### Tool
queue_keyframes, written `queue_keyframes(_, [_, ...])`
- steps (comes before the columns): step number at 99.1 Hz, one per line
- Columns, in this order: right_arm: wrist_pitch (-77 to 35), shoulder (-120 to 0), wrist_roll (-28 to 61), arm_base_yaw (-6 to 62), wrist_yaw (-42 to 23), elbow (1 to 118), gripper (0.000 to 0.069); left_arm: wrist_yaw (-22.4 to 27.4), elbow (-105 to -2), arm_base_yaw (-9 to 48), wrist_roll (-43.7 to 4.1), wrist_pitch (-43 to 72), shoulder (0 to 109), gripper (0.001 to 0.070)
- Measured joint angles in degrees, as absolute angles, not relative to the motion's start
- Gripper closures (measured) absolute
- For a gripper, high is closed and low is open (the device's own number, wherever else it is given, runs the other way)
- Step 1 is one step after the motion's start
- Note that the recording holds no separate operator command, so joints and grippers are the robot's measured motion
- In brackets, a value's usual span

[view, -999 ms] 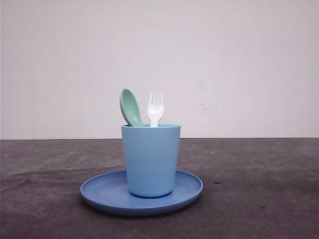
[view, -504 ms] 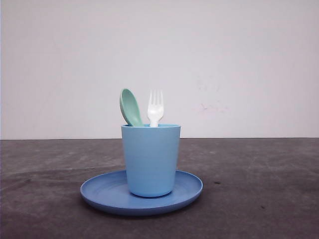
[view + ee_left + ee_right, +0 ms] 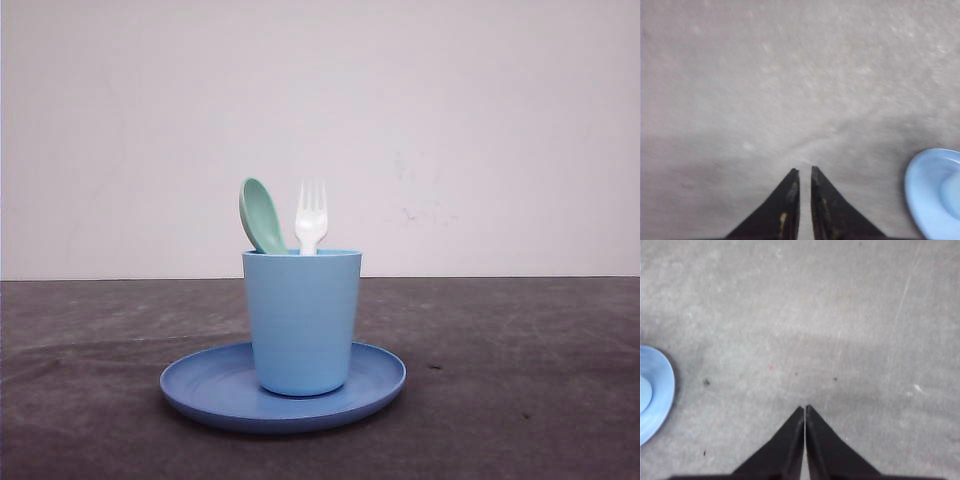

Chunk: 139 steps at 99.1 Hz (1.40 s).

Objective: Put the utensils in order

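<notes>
Front view: mint-green spoon (image 3: 262,216) and white fork (image 3: 311,217) upright in blue cup (image 3: 301,320) | left gripper (image 3: 804,172), right gripper (image 3: 805,409) fingers together, empty | advice: spread fingers, approach from 12 o'clock, pinch one handle.

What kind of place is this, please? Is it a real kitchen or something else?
Probably a test bench or lab setup, not a real kitchen. A bare dark table stands before a plain white wall. On it stands a plastic set: a cup on a plate, holding a spoon and fork.

Spoon (image 3: 261,215) and fork (image 3: 311,217) stand in the cup (image 3: 301,320) (spoon left), cup on the plate (image 3: 205,385).
</notes>
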<state>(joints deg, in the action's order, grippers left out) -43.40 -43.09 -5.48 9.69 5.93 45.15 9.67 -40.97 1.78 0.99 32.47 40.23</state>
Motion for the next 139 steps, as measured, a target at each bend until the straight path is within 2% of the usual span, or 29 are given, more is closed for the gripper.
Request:
queue_keyframes(21, [-40.36, -43.09, -5.45, 9.69, 5.96, 45.15, 0.0687, 0.3, -31.83, 1.78, -0.64, 29.71, 25.41, 0.0695])
queue_keyframes(51, [-36.45, -43.09, -5.45, 9.69, 5.96, 45.15, 0.0687, -0.12, -12.21, 1.8, -2.39, 19.4, 7.7, 0.0695])
queue_keyframes(69, [-34.98, -43.11, -5.45, 9.69, 5.93, 45.15, 0.0687, -0.12, -4.75, 1.78, -2.42, 15.42, 0.67, 0.0695])
queue_keyframes(92, [-33.45, -43.09, -5.45, 9.69, 5.96, 45.15, 0.0687, -0.21, -1.8, 1.8, -2.55, 10.57, 0.19, 0.0695])
queue_keyframes(139, [-30.81, -43.05, -5.45, 9.69, 5.98, 45.15, 0.0687, -0.19, -1.83, 1.8, -2.57, 10.55, 0.25, 0.0695])
